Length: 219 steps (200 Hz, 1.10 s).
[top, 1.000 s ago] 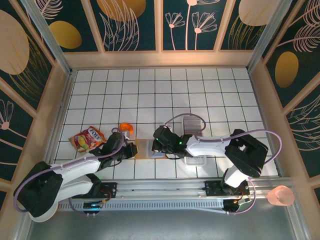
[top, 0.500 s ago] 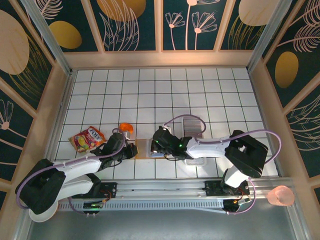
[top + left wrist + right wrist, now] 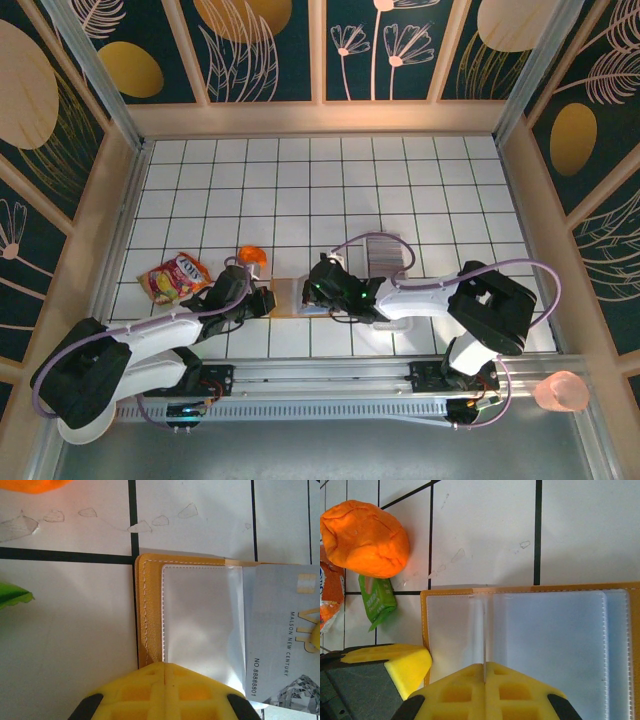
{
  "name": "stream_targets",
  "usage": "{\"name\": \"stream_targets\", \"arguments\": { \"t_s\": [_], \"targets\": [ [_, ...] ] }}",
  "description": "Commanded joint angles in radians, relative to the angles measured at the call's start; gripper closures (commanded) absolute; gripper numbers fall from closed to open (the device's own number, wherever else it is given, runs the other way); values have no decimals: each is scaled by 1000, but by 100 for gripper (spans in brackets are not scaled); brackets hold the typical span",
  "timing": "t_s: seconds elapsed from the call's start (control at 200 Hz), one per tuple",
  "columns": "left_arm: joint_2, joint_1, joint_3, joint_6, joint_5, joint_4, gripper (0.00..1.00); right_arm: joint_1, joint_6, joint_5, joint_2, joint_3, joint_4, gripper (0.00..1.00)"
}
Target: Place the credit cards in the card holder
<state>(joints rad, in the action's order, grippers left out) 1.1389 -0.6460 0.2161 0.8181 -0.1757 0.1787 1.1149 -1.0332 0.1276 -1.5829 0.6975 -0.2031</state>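
Card-insertion step: low in the overhead view's centre the card holder (image 3: pixel 288 297) lies open on the bench (image 3: pixel 400 200), left fingers (image 3: pixel 145 685) clenched at its edge, right fingers (image 3: pixel 460 685) apparently grasping a card (image 3: pixel 280 630), which next needs sliding squarely into the clear pocket (image 3: pixel 200 615).

Top external: fixed and high, above and behind the near edge of the tabletop (image 3: pixel 300 180). It is tilted down and forward, far enough back to take in the whole surface to its far edge.

Left wrist: looks straight down, very close, with its own left tool (image 3: pixel 165 667) at the frame's bottom edge.

Right wrist: same setup, right tool (image 3: pixel 485 666) at the bottom.

Overlap: all three cover the card holder (image 3: pixel 288 297), near the tabletop's near edge, left of centre. Right wrist also catches the left tool's tip and the orange lump (image 3: pixel 365 537).
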Motion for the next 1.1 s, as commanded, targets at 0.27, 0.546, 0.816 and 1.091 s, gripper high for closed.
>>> {"name": "stream_targets", "arguments": {
  "t_s": [0.27,0.546,0.816,1.091],
  "targets": [
    [4,1,-30,-11,12,-48,100,5,-41,16,10,-29,-76,100],
    [5,1,-30,-11,10,-45,100,4,-45,16,-8,-36,-72,100],
    [19,1,-24,-12,5,-39,100,5,-55,-7,-29,-57,-100,100],
    [16,2,-25,-12,6,-41,100,3,-93,-40,-34,-99,-196,100]
  ]
}}
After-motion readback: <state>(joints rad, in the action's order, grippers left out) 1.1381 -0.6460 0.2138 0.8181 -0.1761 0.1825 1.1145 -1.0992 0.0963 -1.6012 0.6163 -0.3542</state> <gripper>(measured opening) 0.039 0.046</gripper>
